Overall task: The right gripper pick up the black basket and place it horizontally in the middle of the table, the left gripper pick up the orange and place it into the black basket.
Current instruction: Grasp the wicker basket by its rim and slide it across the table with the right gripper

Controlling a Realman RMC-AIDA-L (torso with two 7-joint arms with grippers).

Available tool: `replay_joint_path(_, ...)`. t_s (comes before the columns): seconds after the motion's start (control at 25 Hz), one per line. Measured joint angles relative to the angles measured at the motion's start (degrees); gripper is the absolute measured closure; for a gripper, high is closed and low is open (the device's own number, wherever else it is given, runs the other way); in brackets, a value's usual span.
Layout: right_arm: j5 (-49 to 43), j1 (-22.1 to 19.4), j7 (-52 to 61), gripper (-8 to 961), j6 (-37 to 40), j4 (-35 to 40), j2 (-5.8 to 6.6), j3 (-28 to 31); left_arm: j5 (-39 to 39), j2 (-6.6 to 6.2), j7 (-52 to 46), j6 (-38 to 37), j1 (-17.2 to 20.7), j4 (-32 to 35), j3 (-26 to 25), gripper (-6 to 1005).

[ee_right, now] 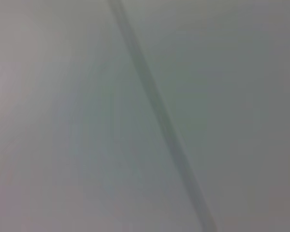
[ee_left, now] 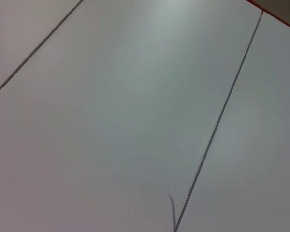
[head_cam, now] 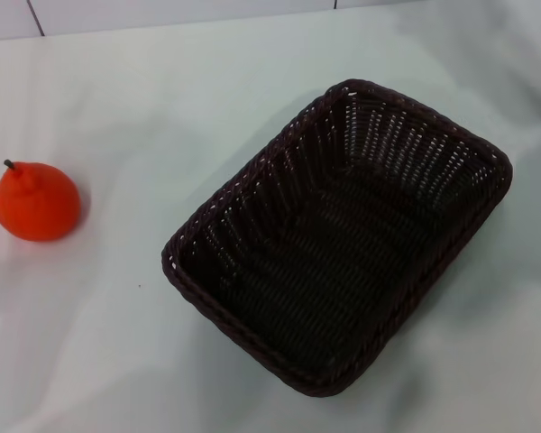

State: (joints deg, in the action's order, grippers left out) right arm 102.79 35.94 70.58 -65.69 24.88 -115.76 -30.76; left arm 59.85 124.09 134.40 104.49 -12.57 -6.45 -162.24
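Head view, item list. Desk (head_cam: pixel 207 99): white, glossy, carrying both task objects.

Black basket (head_cam: pixel 338 239): rectangular woven piece, open side up, resting flat at centre to about 3 o'clock. Its long axis runs on a diagonal from roughly 7 to 1 o'clock, so it is not yet laid horizontally; judged to await its lift and re-set. Interior holds nothing.

Orange (head_cam: pixel 36 200): small toy fruit with a dark stem, sitting upright at 9 o'clock, well apart from the basket. It lies on the left arm's side, which suits the assigned pick.

Left tool, right tool: neither appears in any view, so whether they are wide or narrow cannot be told. Both wrist views show only pale flat surface crossed by dark seam lines, which suggests both arms are away from the objects.

Task status, judged: no step begun.
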Motion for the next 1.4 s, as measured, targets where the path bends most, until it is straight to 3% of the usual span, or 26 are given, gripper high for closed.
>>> replay_joint_path(0.12, -14.4, -0.5, 24.2, 20, -2.4, 11.1, 3.58, -7.3, 0.0, -0.03, 0.0, -0.1, 0.0, -0.1, 0.0, 63)
replay_joint_path(0.2, -23.5, 0.0, 36.9, 21, -5.8, 16.9, 5.32, -9.6, 0.0, -0.05, 0.0, -0.1, -0.1, -0.2, 0.0, 63)
replay_joint_path(0.32, -37.0, 2.2, 50.3, 22, -14.0, 24.7, 7.06, -10.5, 0.0, -0.06, 0.0, -0.2, -0.2, -0.2, 0.0, 63)
replay_joint_path(0.4, -44.2, 3.9, 55.9, 22, -19.5, 29.3, 7.49, -10.2, 0.0, -0.07, 0.0, -0.3, -0.2, -0.2, 0.0, 63)
replay_joint_path(0.56, -55.1, 6.6, 61.1, 24, -27.6, 35.4, 7.28, -10.4, 0.0, -0.08, 0.0, -0.4, -0.3, -0.2, -0.1, 63)
replay_joint_path(0.8, -66.0, 9.6, 61.0, 25, -30.5, 34.2, 6.73, -12.1, 0.0, -0.08, 0.4, -0.8, -0.6, -0.2, -0.1, 62)
replay_joint_path(1.28, -70.6, 12.1, 60.1, 29, -21.2, 20.5, 6.04, -19.9, 0.0, -0.08, 0.2, -1.5, -1.6, -0.2, -0.1, 64)
replay_joint_path(1.4, -72.0, 13.0, 57.7, 108, -18.2, 16.3, 5.46, -20.4, 0.0, -0.08, 0.2, -1.9, -1.9, -0.2, -0.1, 67)
